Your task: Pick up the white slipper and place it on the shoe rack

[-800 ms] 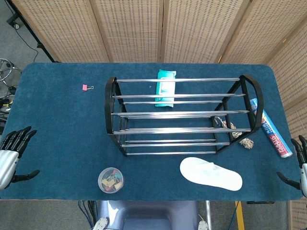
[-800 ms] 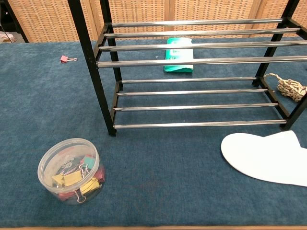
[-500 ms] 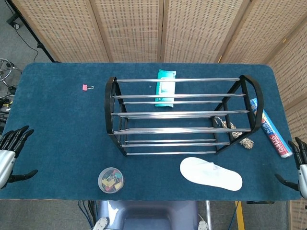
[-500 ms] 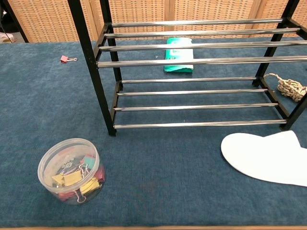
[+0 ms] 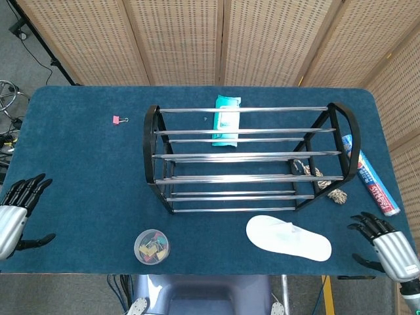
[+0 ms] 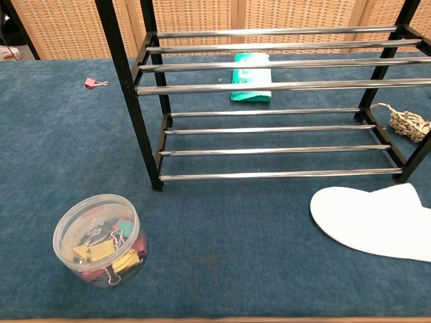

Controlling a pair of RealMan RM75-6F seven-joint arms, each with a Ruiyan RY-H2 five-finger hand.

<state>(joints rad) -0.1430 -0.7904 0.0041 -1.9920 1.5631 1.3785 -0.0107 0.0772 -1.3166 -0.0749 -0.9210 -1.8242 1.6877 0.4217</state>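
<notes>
Right hand point(image 5: 387, 248), fingers spread and empty, is hovering just beside the white slipper point(image 5: 289, 237), positioned for grasping; left hand point(image 5: 14, 213) is idling open.

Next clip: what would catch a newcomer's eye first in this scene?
The black-and-chrome shoe rack dominates the middle of the blue table, its shelves bare. Just in front of it, toward the right, the white slipper lies flat on the cloth, untouched. The right hand hovers open beside the slipper, and the left hand waits at the table's far left edge.

Glossy chrome rods on the shoe rack point(image 5: 246, 157), matt white slipper point(image 5: 289, 237), napped blue table point(image 5: 79, 170) cloth.
</notes>
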